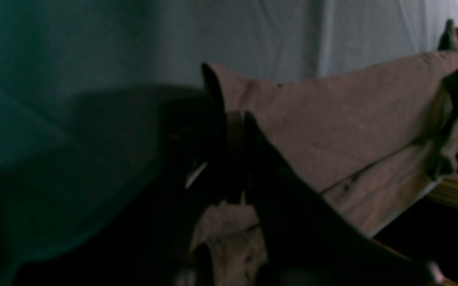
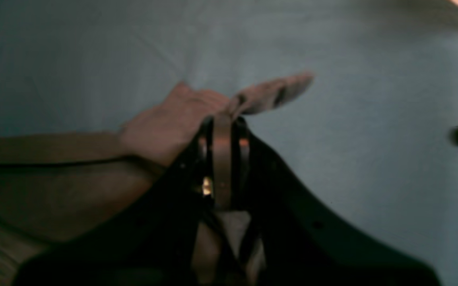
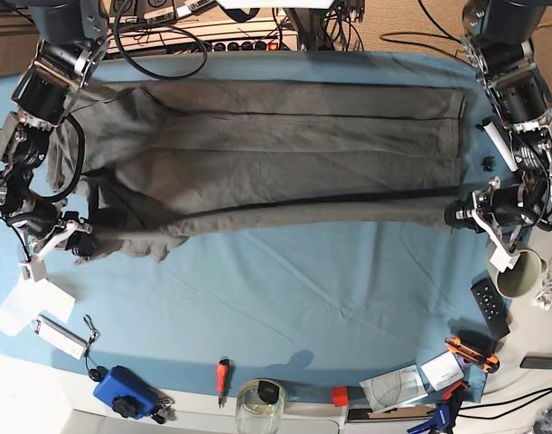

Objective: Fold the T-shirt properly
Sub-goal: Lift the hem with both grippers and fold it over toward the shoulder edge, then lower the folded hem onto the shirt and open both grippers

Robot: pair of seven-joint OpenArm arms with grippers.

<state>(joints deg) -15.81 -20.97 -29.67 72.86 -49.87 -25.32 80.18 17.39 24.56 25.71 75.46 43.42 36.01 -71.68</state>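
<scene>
The T-shirt (image 3: 266, 163) lies spread sideways across the upper half of the base view on the teal tablecloth (image 3: 303, 298), reaching almost from the left edge to the right. Its far long edge is already turned in, leaving a straight crease near the top of the frame. The near long edge is raised slightly and drawn taut between the two arms, evidently so it can be carried over as one straight line rather than sagging in the middle.

The right gripper (image 3: 77, 242), at the left of the base view, has its jaws closed on the bunched cloth at that end; its wrist view shows fabric pinched between the fingers with a flap standing up beyond them. The left gripper (image 3: 460, 215), at the right of the base view, is likewise clamped on the opposite corner of the same edge, and its wrist view shows the cloth stretching away in a tight band.

Judgement: the lengthwise fold of the near edge is in hand, not complete. The left end looks rumpled and may fold unevenly.
</scene>
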